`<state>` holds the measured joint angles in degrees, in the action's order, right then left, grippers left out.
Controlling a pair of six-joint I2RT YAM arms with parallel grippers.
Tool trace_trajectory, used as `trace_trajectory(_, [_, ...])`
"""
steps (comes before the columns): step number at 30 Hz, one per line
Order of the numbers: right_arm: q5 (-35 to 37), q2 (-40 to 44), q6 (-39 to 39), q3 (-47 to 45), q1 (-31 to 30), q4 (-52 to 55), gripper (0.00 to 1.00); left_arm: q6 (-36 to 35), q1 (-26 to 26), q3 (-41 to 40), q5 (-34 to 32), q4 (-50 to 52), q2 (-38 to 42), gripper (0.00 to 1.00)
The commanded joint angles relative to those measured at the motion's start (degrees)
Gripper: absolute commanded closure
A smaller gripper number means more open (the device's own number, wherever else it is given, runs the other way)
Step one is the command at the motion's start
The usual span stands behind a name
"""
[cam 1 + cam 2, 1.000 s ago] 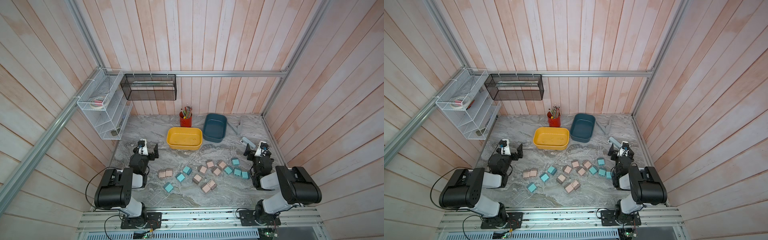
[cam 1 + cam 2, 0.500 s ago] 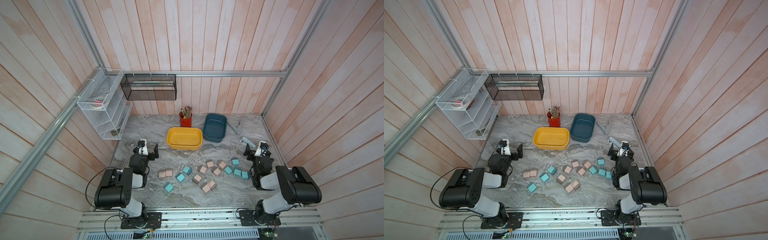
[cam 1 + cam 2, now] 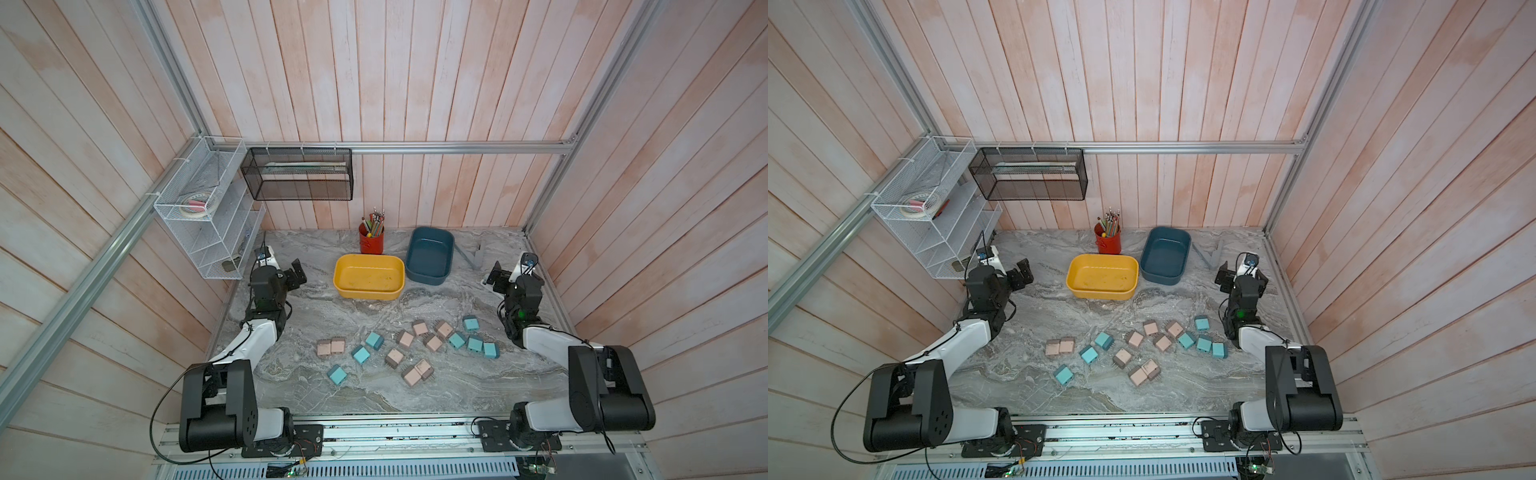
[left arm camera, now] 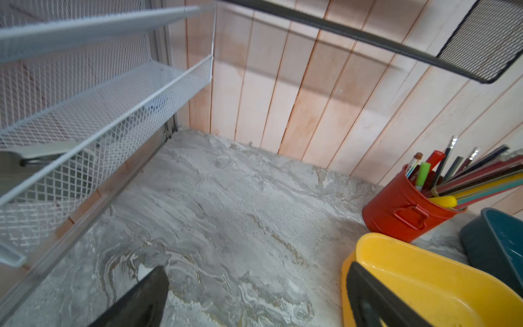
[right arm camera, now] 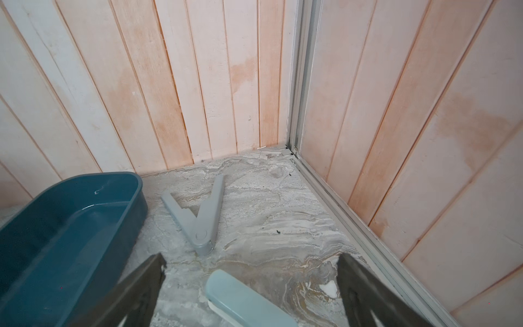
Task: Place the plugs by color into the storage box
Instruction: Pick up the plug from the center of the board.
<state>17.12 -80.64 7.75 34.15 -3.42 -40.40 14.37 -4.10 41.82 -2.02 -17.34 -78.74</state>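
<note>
A grey marbled tabletop walled in by pale wooden planks, seen from above. Sixteen small square plugs lie scattered across its near middle, all of them outside the boxes: nine pink plugs and seven teal plugs. Two pink ones sit touching at the left of the scatter, and two more touch at its near edge. Three teal ones sit in a row at the right of the scatter.

Behind the plugs and well apart from them, a yellow box lies crosswise. A blue box stands just beside it on the right, angled toward the back wall. A red pencil cup stands upright just behind the yellow box.

The left end effector hovers at the left edge, near the yellow box, its jaws wide apart and gripping nothing. The right end effector hovers at the right edge, near the blue box, likewise spread wide and holding nothing.

In the right wrist view, a grey hinged V-shaped piece lies flat beside the blue box. A pale blue oblong object lies on the tabletop close in front of that end effector. A white wire shelf and a black mesh basket hang on the walls at the back left.
</note>
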Motion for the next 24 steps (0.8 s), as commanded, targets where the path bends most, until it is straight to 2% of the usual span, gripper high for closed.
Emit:
trace_trajectory(1, [3.31, 1.34, 6.05, 5.16, -3.90, 23.73, 0.02, 8.72, 0.34, 1.16, 1.69, 23.03, 0.48, 0.00])
trace_trajectory(6, [2.77, 1.39, 14.85, 10.38, -11.71, 36.80, 0.02, 16.82, 2.04, 3.18, 3.58, 35.57, 4.21, 0.00])
trace_trajectory(9, [0.43, 0.62, 18.62, 11.68, -15.77, 40.85, 0.02, 19.47, 4.28, 4.74, 3.28, 43.35, 5.58, 0.00])
trace_trajectory(15, [-4.61, -1.43, 23.21, 11.40, -20.06, 42.68, 0.02, 19.99, 9.24, 6.31, 5.27, 56.15, 6.69, 0.00])
trace_trajectory(24, [-8.25, -2.23, 24.46, 11.12, -21.67, 41.70, 0.02, 18.59, 13.97, 5.01, 10.00, 65.90, 6.65, 0.00])
